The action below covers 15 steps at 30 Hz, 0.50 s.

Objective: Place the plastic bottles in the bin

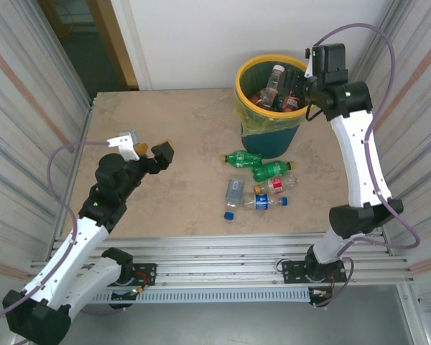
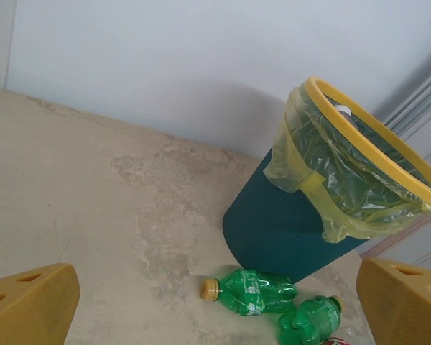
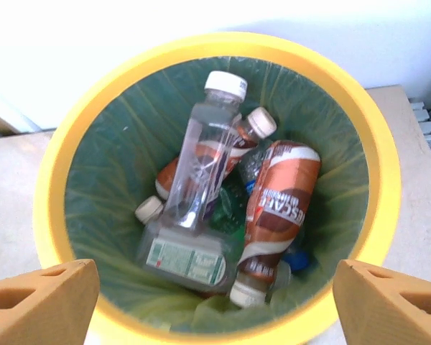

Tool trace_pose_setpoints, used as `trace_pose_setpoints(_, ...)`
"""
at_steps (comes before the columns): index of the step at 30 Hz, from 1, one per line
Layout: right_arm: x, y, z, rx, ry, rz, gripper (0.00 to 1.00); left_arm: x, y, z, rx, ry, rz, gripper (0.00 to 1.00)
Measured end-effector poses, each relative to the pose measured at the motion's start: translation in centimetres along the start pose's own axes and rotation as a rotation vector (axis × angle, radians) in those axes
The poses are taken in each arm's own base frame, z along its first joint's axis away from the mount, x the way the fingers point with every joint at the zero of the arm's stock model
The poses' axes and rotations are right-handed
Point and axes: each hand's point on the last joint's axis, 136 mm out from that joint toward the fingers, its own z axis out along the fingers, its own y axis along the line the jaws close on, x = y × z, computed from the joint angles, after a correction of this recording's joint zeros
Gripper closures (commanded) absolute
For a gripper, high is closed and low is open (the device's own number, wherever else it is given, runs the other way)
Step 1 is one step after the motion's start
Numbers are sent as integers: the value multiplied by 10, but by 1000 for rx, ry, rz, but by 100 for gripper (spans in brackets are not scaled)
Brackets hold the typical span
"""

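Observation:
The teal bin (image 1: 273,136) with its yellow rim (image 3: 215,44) stands at the back right of the table. Inside lie several bottles, among them a clear one with a white cap (image 3: 201,158) and a brown-orange one (image 3: 280,205). My right gripper (image 1: 291,90) hangs open over the bin mouth, its jaws (image 3: 215,305) holding nothing. On the table in front of the bin lie two green bottles (image 1: 242,159) (image 1: 271,170), a red-labelled one (image 1: 275,185) and two clear ones (image 1: 233,194) (image 1: 262,202). My left gripper (image 1: 145,147) is open and empty, raised over the table's left side, facing the green bottles (image 2: 255,291).
Beige stone-patterned tabletop (image 1: 179,129) with corrugated walls on both sides and a white wall behind. The bin's yellow-green liner bag (image 2: 323,194) hangs over the rim. A metal rail frame (image 1: 223,251) runs along the near edge.

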Motion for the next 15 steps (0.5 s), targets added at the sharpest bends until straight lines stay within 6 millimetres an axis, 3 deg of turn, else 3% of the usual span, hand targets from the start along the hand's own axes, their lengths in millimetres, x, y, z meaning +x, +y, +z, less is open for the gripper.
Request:
trace_pose_setpoints(6, 38, -5, -20, 6, 29, -16, 7, 4, 1, 1, -3, 17, 1, 1)
trace_pose_setpoints(11, 83, -26, -30, 57, 79, 0, 0, 9, 0, 1, 9, 45, 10, 1)
trace_pose_setpoints(15, 111, -41, -43, 90, 90, 24, 2, 22, -5, 7, 29, 91, 11, 1)
